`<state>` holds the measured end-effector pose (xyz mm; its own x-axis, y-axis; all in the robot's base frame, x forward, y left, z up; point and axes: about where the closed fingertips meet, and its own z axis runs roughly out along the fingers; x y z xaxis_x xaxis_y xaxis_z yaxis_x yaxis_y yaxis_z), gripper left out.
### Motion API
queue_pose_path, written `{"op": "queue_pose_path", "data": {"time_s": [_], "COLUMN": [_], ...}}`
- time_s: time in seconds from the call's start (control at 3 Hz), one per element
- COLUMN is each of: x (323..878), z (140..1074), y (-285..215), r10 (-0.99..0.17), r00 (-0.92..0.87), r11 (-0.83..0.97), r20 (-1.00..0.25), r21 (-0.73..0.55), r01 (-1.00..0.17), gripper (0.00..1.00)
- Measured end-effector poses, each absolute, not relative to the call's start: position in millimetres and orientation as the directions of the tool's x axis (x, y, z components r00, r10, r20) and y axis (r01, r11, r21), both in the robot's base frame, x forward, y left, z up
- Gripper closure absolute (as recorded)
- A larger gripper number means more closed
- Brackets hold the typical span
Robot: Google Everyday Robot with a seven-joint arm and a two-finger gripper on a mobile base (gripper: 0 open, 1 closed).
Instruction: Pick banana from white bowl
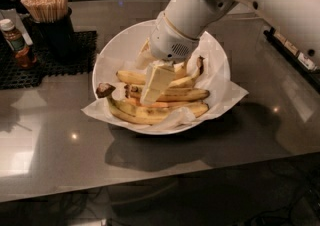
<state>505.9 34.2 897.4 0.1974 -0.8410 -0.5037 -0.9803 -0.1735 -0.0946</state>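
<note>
The white bowl (pixel 117 50) with a white paper liner sits on the grey table and holds several bananas. A fairly straight yellow flecked banana (pixel 187 94) lies across the middle of the bowl. Curved bananas (pixel 150 116) joined at a dark stem (pixel 105 90) lie along the near side, with an orange-tinted banana (pixel 162 104) between them and the straight one. My gripper (pixel 150 91) reaches down from the upper right into the bowl. Its cream tip is down among the bananas, over the left part of the straight one, and hides part of it.
A black mat (pixel 35 62) at the back left carries a dark cup of wooden sticks (pixel 47 20) and a small sauce bottle (pixel 15 42). A dark rack (pixel 295 55) lies along the right edge. The table's front edge runs below the bowl.
</note>
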Motion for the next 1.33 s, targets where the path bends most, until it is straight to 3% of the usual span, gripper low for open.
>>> {"op": "queue_pose_path", "data": {"time_s": [0.33,1.0,1.33], "x": [506.6,502.9,499.4], "z": [895.6,895.2,895.4], "y": [48.2,46.8,40.7], "r10": [-0.839,-0.849,-0.860], "r00": [0.225,0.191,0.144], "r11": [-0.209,-0.168,-0.111], "r20": [-0.496,-0.493,-0.490], "r21": [-0.088,-0.091,-0.096], "r01": [-0.974,-0.982,-0.989], "gripper": [0.30,0.53,0.49]}}
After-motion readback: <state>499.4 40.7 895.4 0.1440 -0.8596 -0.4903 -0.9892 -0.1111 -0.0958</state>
